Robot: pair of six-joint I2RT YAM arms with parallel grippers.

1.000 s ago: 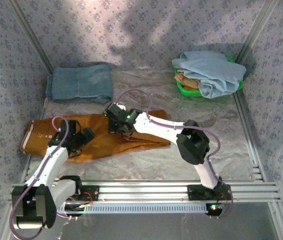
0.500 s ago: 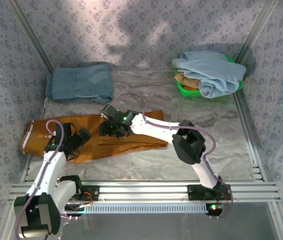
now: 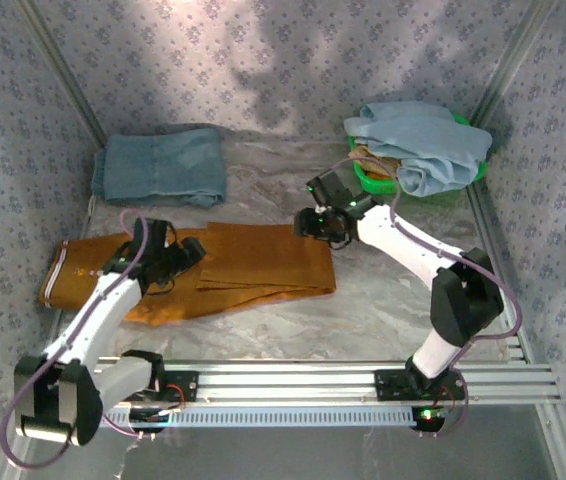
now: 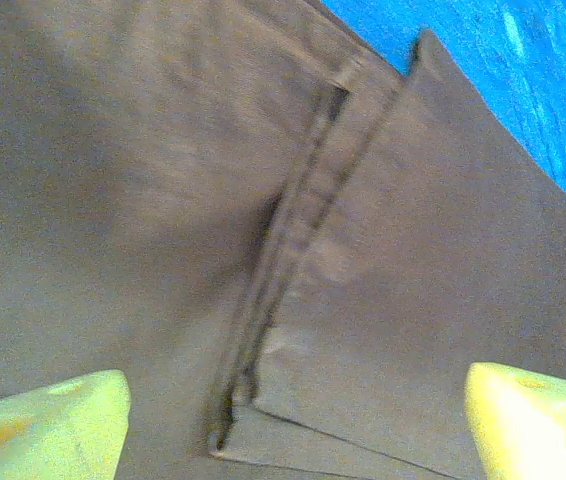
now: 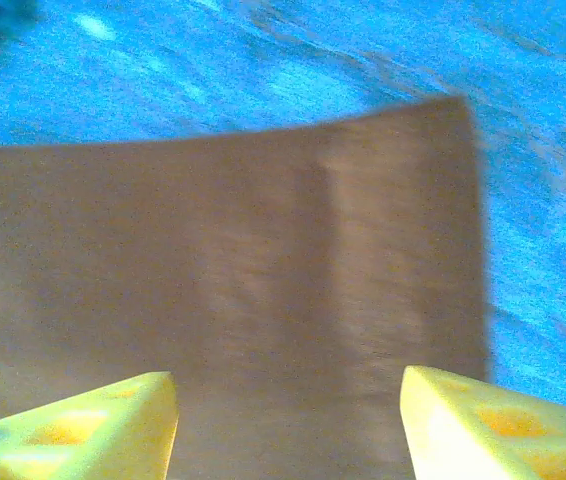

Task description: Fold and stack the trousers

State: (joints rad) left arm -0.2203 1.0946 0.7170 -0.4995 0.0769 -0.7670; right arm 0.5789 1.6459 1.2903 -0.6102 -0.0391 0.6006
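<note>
Left end effector (image 3: 195, 250): fingers spread wide with nothing between them; over the middle of the trousers (image 3: 263, 262), pointing right along the cloth.
Left fingertips (image 4: 48, 425): yellow, one in each lower corner of the wrist view, with rust cloth and a stitched seam in the gap; contact with the cloth cannot be told.
Right end effector (image 3: 308, 224): fingers apart, gripping nothing; at the far right corner of the trousers, pointing left.
Right fingertips (image 5: 503, 425): yellow, with only cloth in the gap between them, and bare bench (image 3: 403, 290) beyond the cloth's edges.
Trousers, position: flat on the bench, from its left edge to about the centre, in front of the left arm.
Trousers, long axis: left to right across the bench, the right end lying slightly farther from the arm bases than the left.
Trousers, heading: waistband (image 3: 55, 275) with its lighter lining points left; the opposite end points right.
Trousers, layers: an upper layer covers the right-hand half, its left edge just beside the left end effector.
Denim pair (image 3: 158, 168): grey-blue, folded, at the far left, apart from the trousers.
Basket (image 3: 371, 180): green, at the far right.
Pale blue garment (image 3: 428, 140): heaped over the basket.
</note>
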